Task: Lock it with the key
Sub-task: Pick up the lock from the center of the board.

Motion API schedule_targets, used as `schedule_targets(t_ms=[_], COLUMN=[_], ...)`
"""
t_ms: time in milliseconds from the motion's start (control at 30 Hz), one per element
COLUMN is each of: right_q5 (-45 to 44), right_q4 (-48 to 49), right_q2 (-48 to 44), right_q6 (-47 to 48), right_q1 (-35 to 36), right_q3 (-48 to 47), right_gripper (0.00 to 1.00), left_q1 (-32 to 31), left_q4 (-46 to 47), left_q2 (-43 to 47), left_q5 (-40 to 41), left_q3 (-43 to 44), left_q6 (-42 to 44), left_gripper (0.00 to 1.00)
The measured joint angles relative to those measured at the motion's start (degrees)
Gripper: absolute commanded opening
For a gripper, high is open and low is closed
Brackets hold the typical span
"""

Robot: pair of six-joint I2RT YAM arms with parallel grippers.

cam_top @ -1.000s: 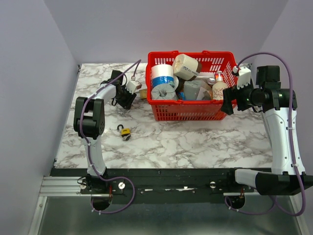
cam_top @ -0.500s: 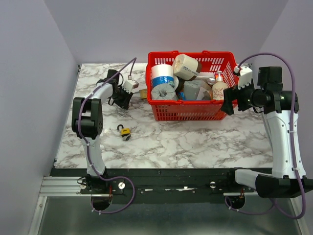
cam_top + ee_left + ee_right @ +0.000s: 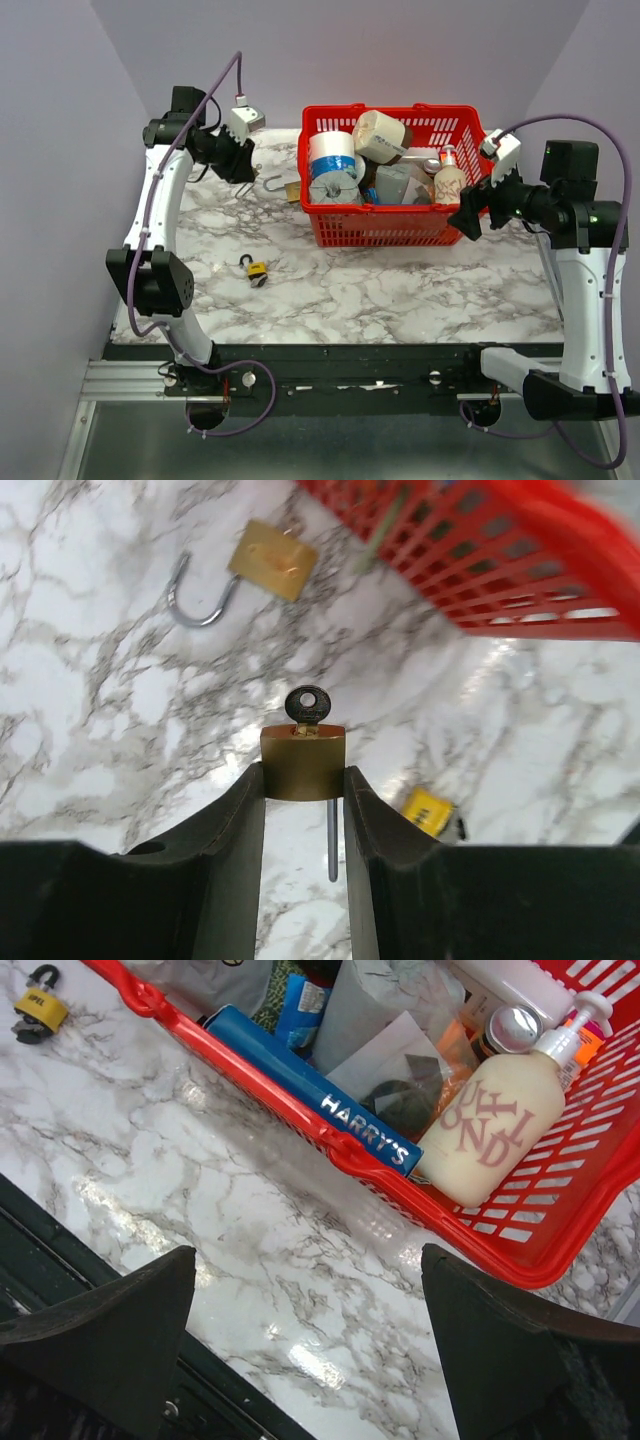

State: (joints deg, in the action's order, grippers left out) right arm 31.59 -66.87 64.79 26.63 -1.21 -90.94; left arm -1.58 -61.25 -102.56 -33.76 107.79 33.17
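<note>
My left gripper is shut on a small brass padlock and holds it above the table. A dark-headed key sticks out of the padlock's far end, and its thin steel shackle hangs between my fingers. In the top view the left gripper is raised at the far left. A second brass padlock with an open shackle lies on the marble beside the basket; it also shows in the top view. My right gripper is open and empty, hovering by the basket's right end.
A red basket packed with bottles, rolls and boxes stands at the back centre. A yellow padlock lies on the marble table at the front left; it also shows in the left wrist view and the right wrist view.
My left arm has risen from the table beside the basket, carrying the brass padlock. The right arm has risen slightly.
</note>
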Motion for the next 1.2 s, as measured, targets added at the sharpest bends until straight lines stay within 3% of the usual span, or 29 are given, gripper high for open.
schedule_targets(t_ms=[100,300,533,767,967,1100,1200], right_q5=[2.6,6.3,8.0,6.0,-2.8,-7.8,-10.2], right_q4=[0.1,2.8,5.6,7.3,12.1,14.5,14.8], right_q2=[-0.3,-4.2,-6.1,-3.8,-6.5,-5.5,-3.1], right_q6=[3.0,9.9,16.0,19.3,22.5,24.0,24.8], right_q1=[0.2,3.1,13.7,27.6,44.9,52.5,56.0], right_q3=[-0.2,-0.2,-0.6,-0.7,6.4,7.2,6.5], right_gripper=[1.0,1.0,1.0,1.0,0.9,0.7,0.63], left_q1=[-2.3,-10.9,-23.9,-32.7,-35.8,-36.2,-37.0], left_q4=[-7.2,-12.7,-14.8,-15.2,-15.6,-15.6,-15.6], left_q2=[3.6,8.5,11.1,12.1,12.5,12.5,12.5], left_q5=[-6.1,-15.9,-26.0,-31.8,-35.3,-36.5,-36.8], left_q3=[3.6,2.8,-0.4,-5.3,-6.7,-7.1,-8.0], left_q6=[0.2,-1.0,-6.4,-9.1,-9.9,-10.6,-10.9], left_gripper=[0.0,0.0,0.0,0.0,0.0,0.0,0.0])
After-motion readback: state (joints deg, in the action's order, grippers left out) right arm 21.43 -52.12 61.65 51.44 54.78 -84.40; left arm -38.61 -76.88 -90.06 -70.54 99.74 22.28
